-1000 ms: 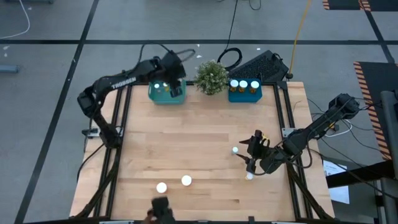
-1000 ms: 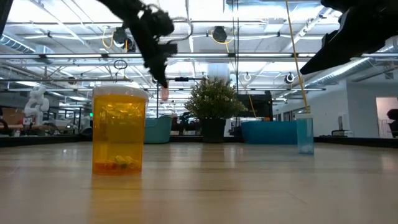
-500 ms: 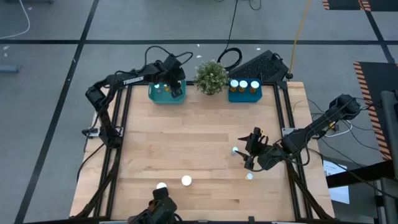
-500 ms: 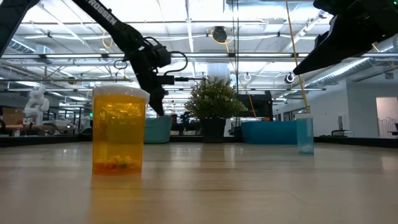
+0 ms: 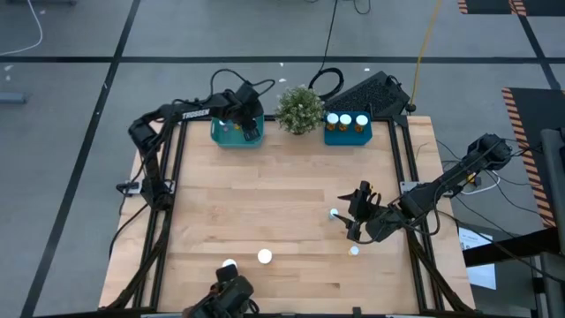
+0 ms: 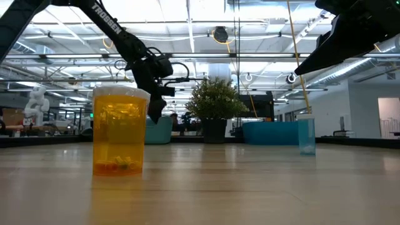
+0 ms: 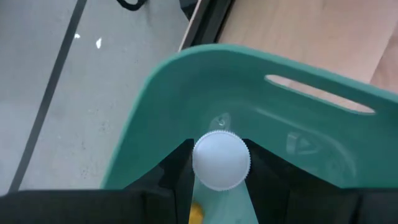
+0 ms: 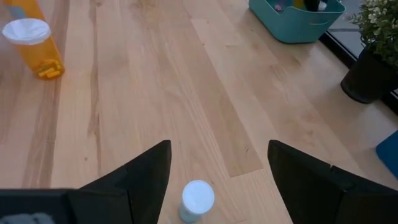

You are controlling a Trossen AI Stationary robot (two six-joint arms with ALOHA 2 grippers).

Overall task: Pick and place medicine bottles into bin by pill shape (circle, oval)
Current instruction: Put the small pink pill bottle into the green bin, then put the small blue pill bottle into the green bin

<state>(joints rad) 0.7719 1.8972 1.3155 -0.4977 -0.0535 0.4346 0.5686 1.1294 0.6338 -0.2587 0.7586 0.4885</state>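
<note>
Left gripper [image 7: 219, 163] was held inside far-left teal bin [image 7: 186, 81], fingers clamped on white-capped bottle [image 7: 221, 159]. Right gripper [image 8: 216, 168] was spread wide over small bottle [image 8: 196, 200] on counter [image 8: 205, 106].

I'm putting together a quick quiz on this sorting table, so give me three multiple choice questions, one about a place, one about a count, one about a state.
1. Where is the left gripper?
A. over the green bin
B. beside the plant
C. at the table's front edge

2. How many white caps show in the blue bin?
A. one
B. three
C. five

3. What is the right gripper doing?
A. clamping a bottle
B. open above the small bottle
C. parked off the table

Answers:
1 A: it sits inside the green bin, holding a white-capped bottle.
2 B: three caps sit in a row.
3 B: its fingers hover above the small bottle untouched.
</note>
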